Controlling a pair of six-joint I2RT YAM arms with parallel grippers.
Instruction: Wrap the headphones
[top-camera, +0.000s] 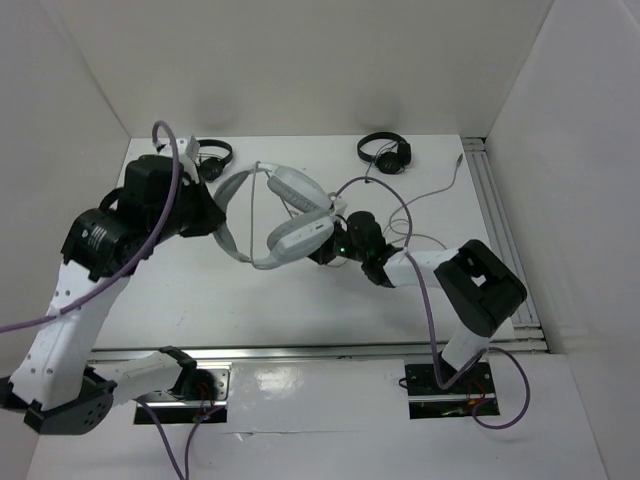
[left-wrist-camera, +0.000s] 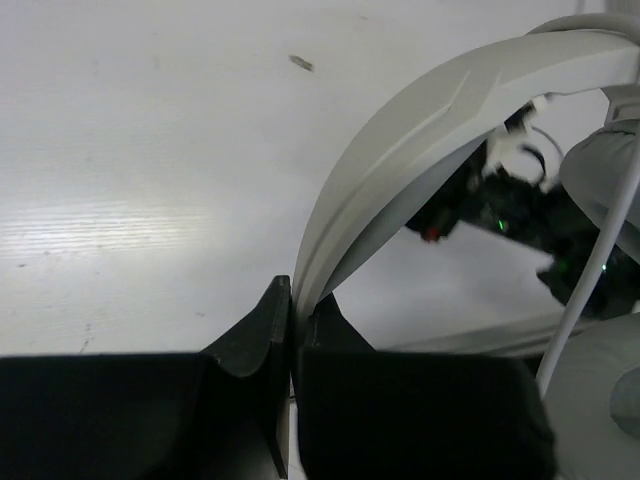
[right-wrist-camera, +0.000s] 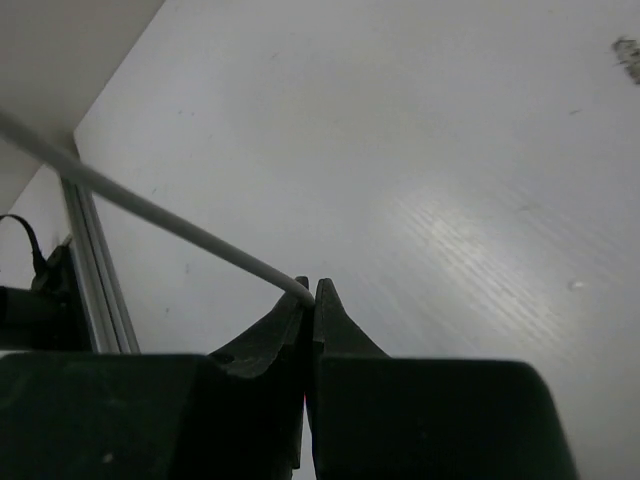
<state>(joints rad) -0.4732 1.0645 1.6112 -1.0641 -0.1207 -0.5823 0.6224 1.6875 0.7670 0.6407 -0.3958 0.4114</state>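
While both hands are clamped shut, the headphones (top-camera: 300, 232) hang over the middle of the table (top-camera: 300, 310), between the two arms.
The headband (left-wrist-camera: 420, 110) arcs left to right, with the earcups (top-camera: 292, 186) at its right end. The left hand (top-camera: 222, 222) grips the band at its left end. The right hand (top-camera: 328, 250), just right of the earcups, pinches the cable (right-wrist-camera: 150, 210). Slack cable loops off to the far right toward the rail (top-camera: 497, 225), so winding probably falls to the right hand, which is nearer. Only the top view shows these loops. The left wrist view shows the band seated between the fingers, and the right wrist view shows the cable nipped at the fingertips.
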